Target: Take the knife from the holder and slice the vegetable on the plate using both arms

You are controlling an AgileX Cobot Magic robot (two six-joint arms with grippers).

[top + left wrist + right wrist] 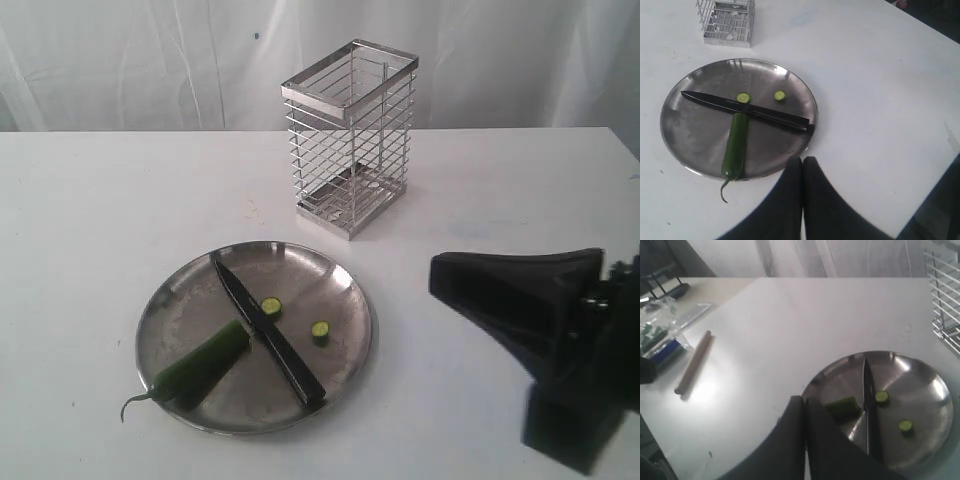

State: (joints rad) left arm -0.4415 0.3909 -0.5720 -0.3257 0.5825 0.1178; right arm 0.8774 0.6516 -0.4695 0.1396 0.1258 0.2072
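The steel plate [170,305] lies at the front of the white table. Across it lies the black knife [266,330], tip pointing toward the back left. The green chili [200,363] lies beside the blade with its cut end toward it and its stem over the rim. Two cut slices [271,306] [320,331] sit on the other side of the blade. Behind the plate stands the wire holder [350,135], with nothing in it. My right gripper [438,276] hovers right of the plate, shut and holding nothing [803,400]. My left gripper [802,160] is nearly shut just outside the plate's rim [790,167], and does not appear in the exterior view.
In the right wrist view a wooden stick [692,362] and a clear container [660,335] lie at the left end of the table. A white curtain hangs behind the table.
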